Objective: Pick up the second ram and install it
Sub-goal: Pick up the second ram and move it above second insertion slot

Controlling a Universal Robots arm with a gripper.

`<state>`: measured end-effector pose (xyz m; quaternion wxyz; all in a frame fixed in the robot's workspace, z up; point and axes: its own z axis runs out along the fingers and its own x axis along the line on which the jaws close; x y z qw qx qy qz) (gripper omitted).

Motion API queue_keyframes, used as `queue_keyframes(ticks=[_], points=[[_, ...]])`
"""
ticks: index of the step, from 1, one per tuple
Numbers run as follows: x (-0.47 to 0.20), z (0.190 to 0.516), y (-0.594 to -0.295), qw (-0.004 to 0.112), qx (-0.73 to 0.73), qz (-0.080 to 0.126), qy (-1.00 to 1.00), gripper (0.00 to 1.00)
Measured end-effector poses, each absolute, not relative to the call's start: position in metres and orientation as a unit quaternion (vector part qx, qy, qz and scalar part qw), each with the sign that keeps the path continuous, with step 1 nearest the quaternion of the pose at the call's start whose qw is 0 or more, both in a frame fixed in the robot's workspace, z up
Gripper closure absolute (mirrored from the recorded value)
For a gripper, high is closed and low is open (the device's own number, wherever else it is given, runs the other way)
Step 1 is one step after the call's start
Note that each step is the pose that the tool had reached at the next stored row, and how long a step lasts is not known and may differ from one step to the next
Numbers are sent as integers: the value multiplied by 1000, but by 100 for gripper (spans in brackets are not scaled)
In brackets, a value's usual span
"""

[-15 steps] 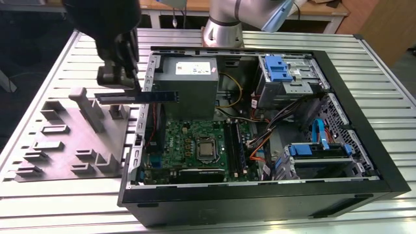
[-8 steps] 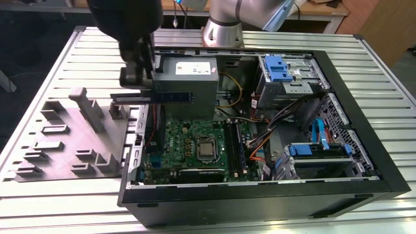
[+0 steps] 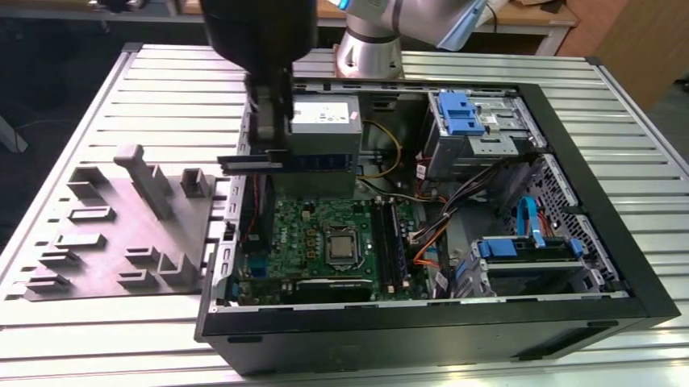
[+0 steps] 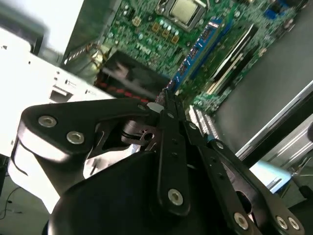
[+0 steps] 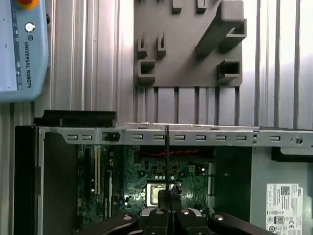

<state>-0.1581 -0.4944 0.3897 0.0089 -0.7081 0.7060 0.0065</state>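
Observation:
My gripper (image 3: 274,153) hangs over the open computer case, above the left part of the green motherboard (image 3: 306,230) in the exterior view. It is shut on the second ram (image 3: 323,161), a long dark stick held level and lengthwise, well above the board. The first wrist view shows the stick edge-on as a thin dark line (image 5: 167,156) rising from the fingers (image 5: 161,215). In the second wrist view the fingers (image 4: 168,127) are pressed together, and beyond them the held blue-green stick (image 4: 200,46) reaches out above the board. The black slots (image 3: 386,242) lie right of the CPU.
The black case wall (image 3: 431,330) rings the board. Inside are a power supply (image 3: 323,121), drive cages with blue clips (image 3: 463,113), and orange and black cables (image 3: 431,234). A grey fixture plate (image 3: 119,234) with upright holders lies on the slatted table at the exterior view's left.

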Motion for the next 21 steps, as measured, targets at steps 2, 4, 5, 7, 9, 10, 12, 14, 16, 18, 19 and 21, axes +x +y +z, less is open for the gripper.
queue_keyframes(ticks=[2, 4, 5, 7, 9, 10, 12, 14, 16, 18, 19, 21], points=[[-150, 389, -494, 9, -708, 6, 706, 89], [-143, 389, -494, 9, -708, 6, 706, 89], [-139, 389, -494, 9, -708, 6, 706, 89], [-132, 388, -494, 9, -708, 6, 706, 89], [-125, 388, -494, 9, -708, 6, 706, 89], [-121, 387, -494, 9, -708, 6, 706, 89], [-114, 387, -494, 9, -708, 6, 706, 89], [-107, 386, -494, 9, -708, 6, 706, 89], [-99, 386, -494, 9, -708, 6, 706, 89], [-91, 385, -494, 9, -708, 6, 706, 89], [-87, 385, -494, 9, -708, 6, 706, 89], [-82, 384, -494, 9, -708, 6, 706, 89]])
